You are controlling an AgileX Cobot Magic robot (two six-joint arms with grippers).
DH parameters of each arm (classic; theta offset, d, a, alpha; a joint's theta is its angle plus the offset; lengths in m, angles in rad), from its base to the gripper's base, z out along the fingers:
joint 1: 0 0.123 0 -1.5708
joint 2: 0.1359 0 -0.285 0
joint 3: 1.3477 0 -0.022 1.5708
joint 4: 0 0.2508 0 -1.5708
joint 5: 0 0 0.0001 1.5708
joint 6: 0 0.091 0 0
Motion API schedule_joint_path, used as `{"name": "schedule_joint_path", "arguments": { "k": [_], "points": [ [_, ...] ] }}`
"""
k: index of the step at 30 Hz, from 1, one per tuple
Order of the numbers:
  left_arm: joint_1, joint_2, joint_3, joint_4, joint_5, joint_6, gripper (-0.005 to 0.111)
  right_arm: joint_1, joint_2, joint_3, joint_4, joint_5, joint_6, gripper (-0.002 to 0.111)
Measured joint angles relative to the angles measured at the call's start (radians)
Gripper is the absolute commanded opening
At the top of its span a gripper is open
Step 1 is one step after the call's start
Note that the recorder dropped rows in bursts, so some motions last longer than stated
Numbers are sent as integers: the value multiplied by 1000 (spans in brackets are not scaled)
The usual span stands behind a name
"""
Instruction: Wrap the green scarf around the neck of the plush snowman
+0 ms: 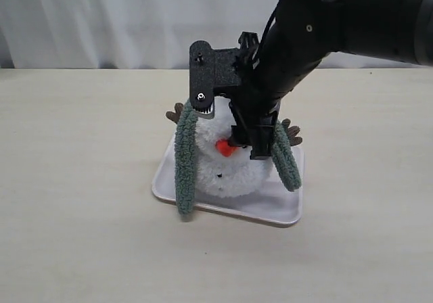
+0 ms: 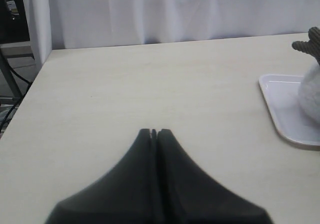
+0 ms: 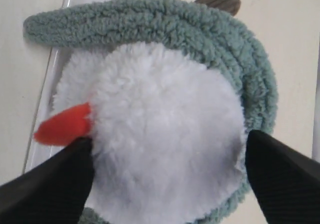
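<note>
The plush snowman (image 1: 230,171) stands on a white tray (image 1: 270,208). Its orange nose (image 1: 225,147) faces the front. The green scarf (image 1: 185,168) is draped behind its neck, one end hanging down on each side of the body. In the right wrist view the scarf (image 3: 200,29) curves around the white head (image 3: 165,109). My right gripper (image 3: 166,140) is open, one finger by the nose (image 3: 62,126) and the other at the head's far side. The neck crease is hidden under the head. My left gripper (image 2: 155,132) is shut over bare table, holding nothing.
Brown twig arms (image 1: 174,111) stick out on both sides of the snowman. The tray's edge (image 2: 285,114) and one twig arm (image 2: 310,44) show at the side of the left wrist view. A white curtain backs the pale table.
</note>
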Motion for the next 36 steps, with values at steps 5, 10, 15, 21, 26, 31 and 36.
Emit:
{"name": "schedule_joint_path", "arguments": {
  "k": [5,10,15,21,26,31,36],
  "points": [
    [0,0,0,0,0,0,0,0,-50,0,0,13,102,78],
    [0,0,0,0,0,0,0,0,-136,0,0,30,235,78],
    [0,0,0,0,0,0,0,0,-214,0,-49,82,477,63],
    [0,0,0,0,0,0,0,-69,-250,2,-165,177,790,47],
    [0,0,0,0,0,0,0,-207,-250,69,47,194,755,48],
    [0,0,0,0,0,0,0,-320,-250,224,375,176,458,48],
    [0,0,0,0,0,0,0,-380,-250,381,477,-7,338,48]
  ]
}}
